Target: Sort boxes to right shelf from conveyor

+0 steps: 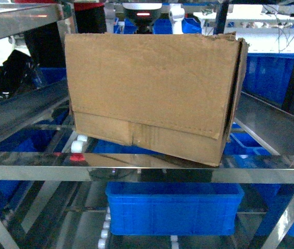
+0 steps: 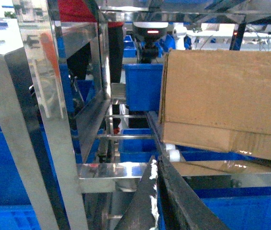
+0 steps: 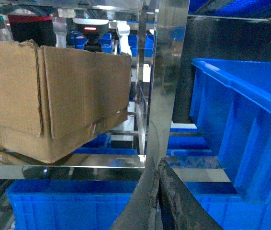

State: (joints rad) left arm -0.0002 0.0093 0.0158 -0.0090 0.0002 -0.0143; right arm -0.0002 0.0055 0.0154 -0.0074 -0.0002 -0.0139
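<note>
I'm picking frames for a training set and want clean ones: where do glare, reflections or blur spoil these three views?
Head view: the steel shelf mirrors the cardboard box, and the white surfaces behind are bright. Left wrist view: the shiny post carries smeared reflections, and the dark hand at the bottom is close and blurred. Right wrist view: dimmer, the hand soft, and the blue bin is oversaturated.
</note>
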